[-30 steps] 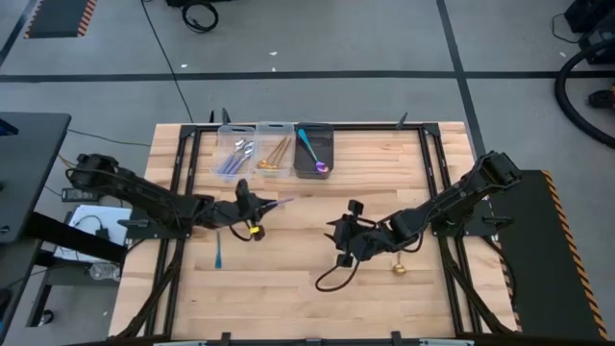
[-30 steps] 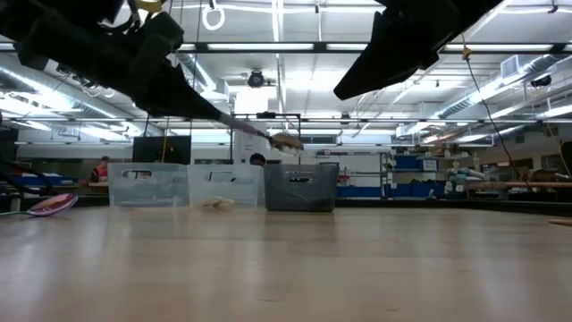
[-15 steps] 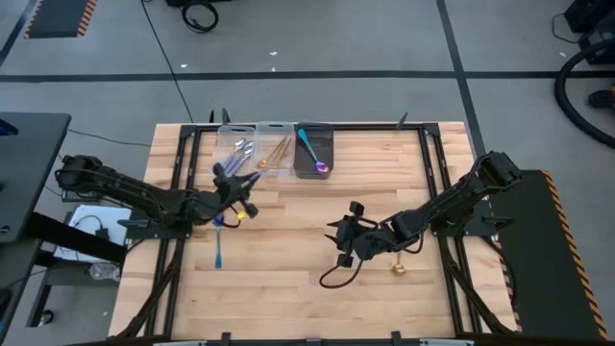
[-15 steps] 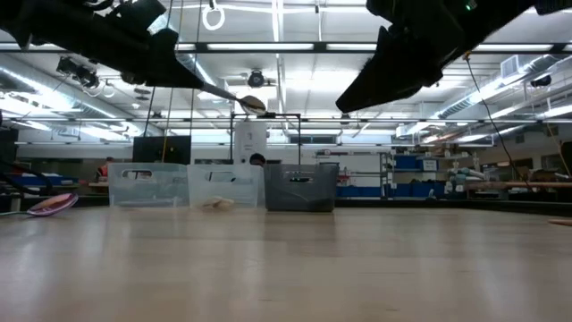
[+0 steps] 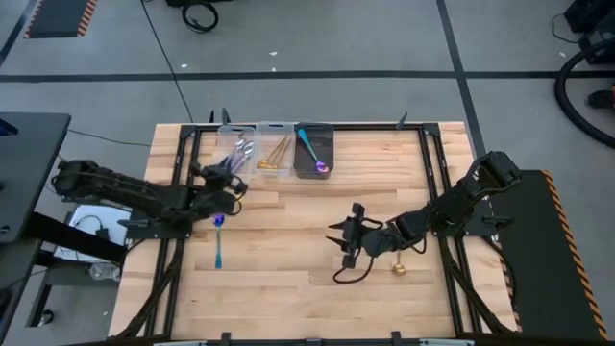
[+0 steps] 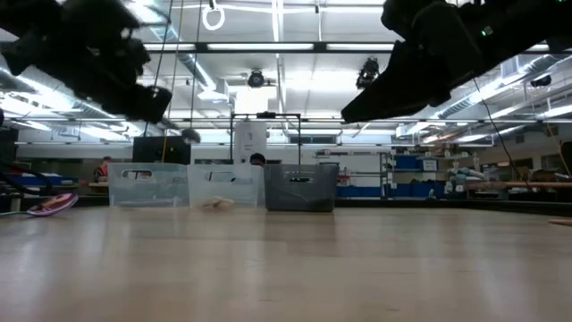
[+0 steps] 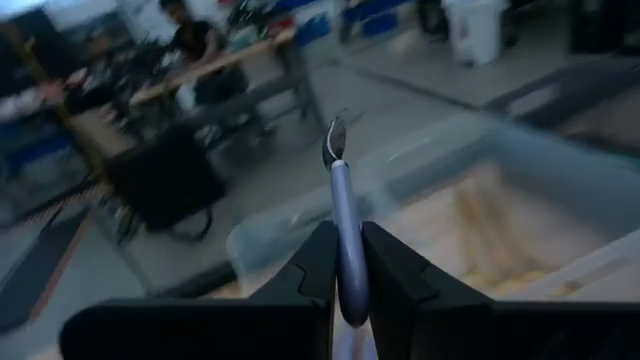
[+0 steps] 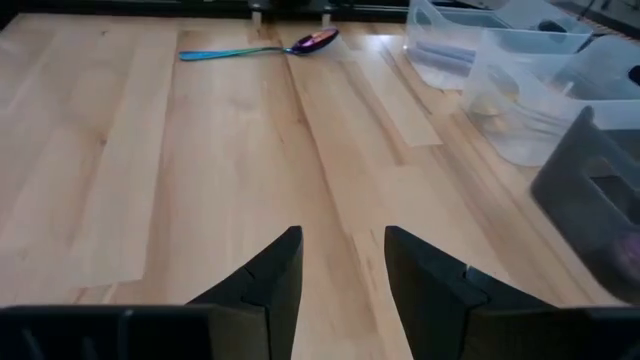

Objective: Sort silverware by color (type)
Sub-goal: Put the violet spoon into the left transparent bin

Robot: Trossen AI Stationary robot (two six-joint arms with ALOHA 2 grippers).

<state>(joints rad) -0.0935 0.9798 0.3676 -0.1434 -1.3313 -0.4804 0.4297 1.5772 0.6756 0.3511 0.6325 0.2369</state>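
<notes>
While the left gripper [image 7: 345, 290] pinches a lilac-handled spoon [image 7: 343, 225] near the clear bin [image 5: 236, 144] at 11 o'clock, it is mid-delivery. Next it needs to hang over that bin and let go; the right gripper [image 8: 343, 265] waits open at 4 o'clock

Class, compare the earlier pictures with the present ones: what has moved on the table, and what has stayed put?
The left claw, shut on a lilac-handled spoon, swung from mid-table towards the leftmost clear bin. The right claw stayed open, shifting only slightly. The teal-handled spoon on the table, the gold item and the bins stayed put.
</notes>
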